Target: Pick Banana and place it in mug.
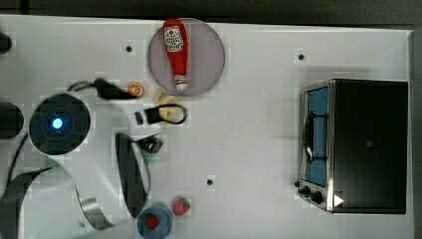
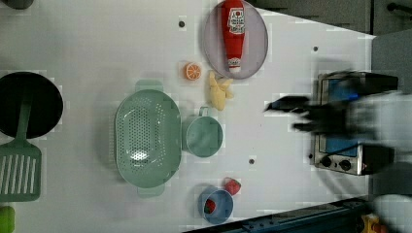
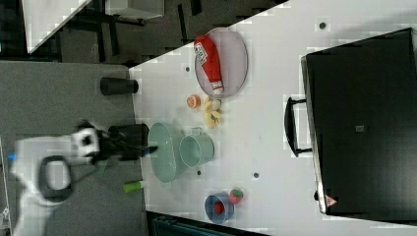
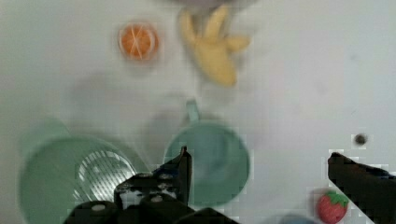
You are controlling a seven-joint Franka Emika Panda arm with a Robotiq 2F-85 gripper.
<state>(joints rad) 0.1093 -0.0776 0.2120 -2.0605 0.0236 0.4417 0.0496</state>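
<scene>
The pale yellow banana [image 4: 212,44] lies on the white table beside the orange slice [image 4: 137,41], apart from the mug. In the left view the banana [image 2: 219,90] sits just below the plate's edge and above the teal mug [image 2: 204,136], which stands upright and empty against the colander. The right view shows the banana [image 3: 212,112] and mug [image 3: 196,149] too. My gripper [image 4: 261,163] is open, its dark fingers [image 4: 180,172] wide apart with nothing between them, hovering above the mug [image 4: 210,161] and short of the banana. The left view blurs the gripper [image 2: 291,115].
A green perforated colander [image 2: 145,138] touches the mug. A ketchup bottle [image 2: 233,31] lies on a grey plate [image 2: 257,48]. A blue bowl [image 2: 216,206] holds a strawberry, with another strawberry [image 2: 233,186] beside it. A toaster oven [image 1: 358,144] stands at the top view's right.
</scene>
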